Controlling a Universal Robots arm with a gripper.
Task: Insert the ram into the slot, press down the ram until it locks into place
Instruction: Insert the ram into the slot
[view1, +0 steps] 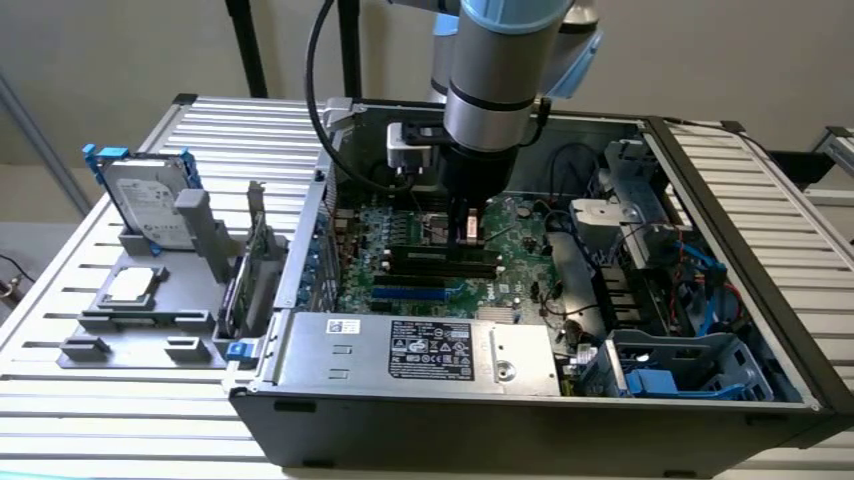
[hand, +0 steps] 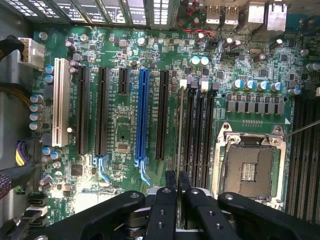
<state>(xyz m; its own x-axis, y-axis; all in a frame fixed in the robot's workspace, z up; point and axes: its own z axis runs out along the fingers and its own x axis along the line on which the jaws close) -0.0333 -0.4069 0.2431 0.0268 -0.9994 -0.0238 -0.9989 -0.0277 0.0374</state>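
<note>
Exterior view: high, angled down into the open computer case (view1: 534, 435) (all of it fits).
Wrist view: close, straight down past the gripper (hand: 177, 176) onto the motherboard (hand: 125, 135).
Shared: motherboard.

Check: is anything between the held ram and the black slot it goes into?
Nothing visible. The claw holds the ram edge-on along the slot, the end one of four black ones; no cable or part crosses between them.

Silver arm (view1: 491, 70), light-blue joint cap (view1: 577, 58), black cable (view1: 316, 75), screw-studded black gripper (hand: 177, 176)
</note>
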